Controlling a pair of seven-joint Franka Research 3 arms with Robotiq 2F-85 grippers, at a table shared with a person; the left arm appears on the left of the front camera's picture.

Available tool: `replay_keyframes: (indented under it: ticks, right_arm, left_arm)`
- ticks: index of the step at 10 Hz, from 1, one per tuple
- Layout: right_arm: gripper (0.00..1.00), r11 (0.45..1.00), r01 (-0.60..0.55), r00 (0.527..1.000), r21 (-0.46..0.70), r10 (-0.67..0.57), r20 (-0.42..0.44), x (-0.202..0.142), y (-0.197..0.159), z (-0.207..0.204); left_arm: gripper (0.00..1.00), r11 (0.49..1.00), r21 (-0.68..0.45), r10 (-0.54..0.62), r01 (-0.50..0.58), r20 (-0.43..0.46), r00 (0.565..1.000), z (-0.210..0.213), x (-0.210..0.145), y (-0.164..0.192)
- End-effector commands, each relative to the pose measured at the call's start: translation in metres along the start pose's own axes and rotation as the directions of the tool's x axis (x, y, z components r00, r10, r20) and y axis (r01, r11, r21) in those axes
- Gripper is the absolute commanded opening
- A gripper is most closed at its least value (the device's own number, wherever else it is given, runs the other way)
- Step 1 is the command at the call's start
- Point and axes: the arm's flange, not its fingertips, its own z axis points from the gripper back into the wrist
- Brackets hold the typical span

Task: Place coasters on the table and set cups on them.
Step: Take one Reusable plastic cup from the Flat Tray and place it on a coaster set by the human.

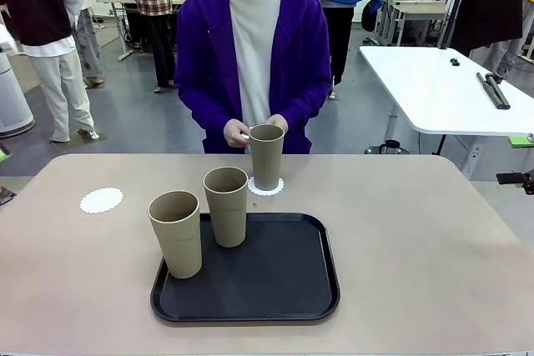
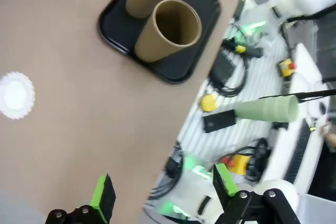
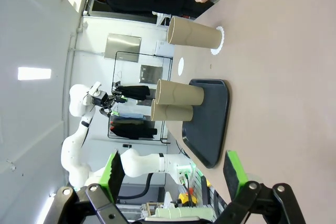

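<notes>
Left wrist view: left gripper (image 2: pixel 164 186) fingers spread, empty; bare coaster (image 2: pixel 16 95) lies ahead, left of the fingers; right gripper (image 3: pixel 175 167) equally spread. One cup (image 1: pixel 266 156) is seated; next step presumably: clamp a tray cup (image 2: pixel 170 30).

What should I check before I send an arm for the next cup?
1. Left gripper open: ok.
2. Right gripper open: ok.
3. Free coaster lies bare on the table: ok.
4. Near cup and far cup stand upright on the tray: ok.
5. Third cup stands on its own coaster: ok.
6. Person's hand away from the cups: not ok, it is close behind the third cup, not touching it.
</notes>
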Motion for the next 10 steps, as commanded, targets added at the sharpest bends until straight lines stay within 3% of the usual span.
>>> replay_keyframes:
  ticks: [1, 4, 10]
  right_arm:
    - [1.0, 1.0, -0.001, 1.0, -0.001, 0.001, -0.014, -0.002, 0.001, 0.001]
    - [1.0, 1.0, -0.001, 1.0, -0.001, 0.001, -0.014, -0.002, 0.001, 0.001]
    - [1.0, 1.0, -0.001, 1.0, -0.001, 0.001, -0.014, -0.002, 0.001, 0.001]
  left_arm:
    - [1.0, 0.986, 0.158, -0.056, 0.055, -0.001, 0.998, -0.036, 0.007, -0.005]
    - [1.0, 0.959, 0.25, -0.109, 0.135, -0.117, 0.987, -0.074, 0.026, -0.003]
    - [1.0, 0.958, 0.228, -0.151, 0.173, -0.111, 0.982, -0.083, 0.031, -0.003]
